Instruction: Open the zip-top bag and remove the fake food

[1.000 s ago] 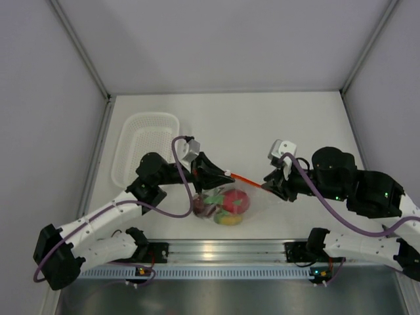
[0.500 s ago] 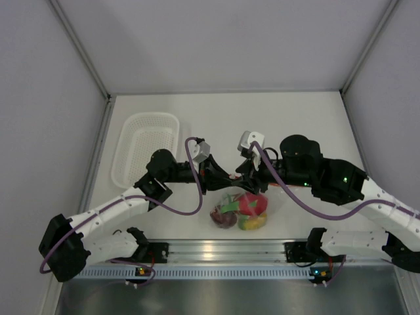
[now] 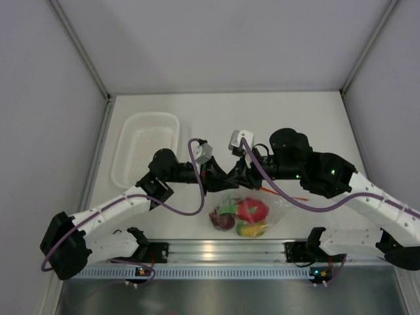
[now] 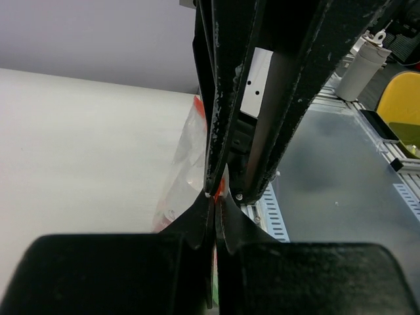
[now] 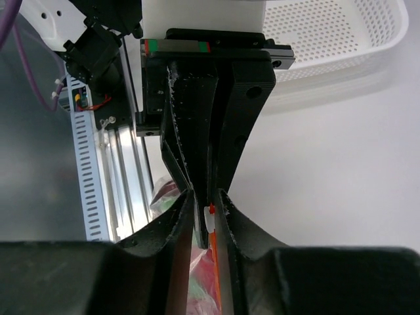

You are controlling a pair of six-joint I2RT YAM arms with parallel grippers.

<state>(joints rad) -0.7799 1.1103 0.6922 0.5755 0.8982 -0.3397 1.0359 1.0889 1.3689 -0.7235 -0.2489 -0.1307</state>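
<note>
The zip-top bag (image 3: 262, 209) hangs just above the table, and its orange-red zip strip (image 3: 293, 196) trails to the right. Inside it are the fake food: a red fruit with green leaves (image 3: 253, 209), a dark maroon one (image 3: 223, 220) and a yellow one (image 3: 251, 230). My left gripper (image 3: 220, 178) is shut on the bag's mouth, and the strip (image 4: 220, 189) shows between its jaws (image 4: 215, 195). My right gripper (image 3: 234, 177) meets it tip to tip. In the right wrist view it (image 5: 205, 197) is part open around the strip's white slider (image 5: 210, 218).
A white perforated basket (image 3: 126, 152) stands at the back left; it also shows in the right wrist view (image 5: 328, 33). The metal rail (image 3: 216, 249) runs along the table's near edge under the bag. Grey walls close in the sides and back.
My right gripper has moved left along the zip strip until it meets my left gripper. The left gripper and the bag have shifted a little to the right.
</note>
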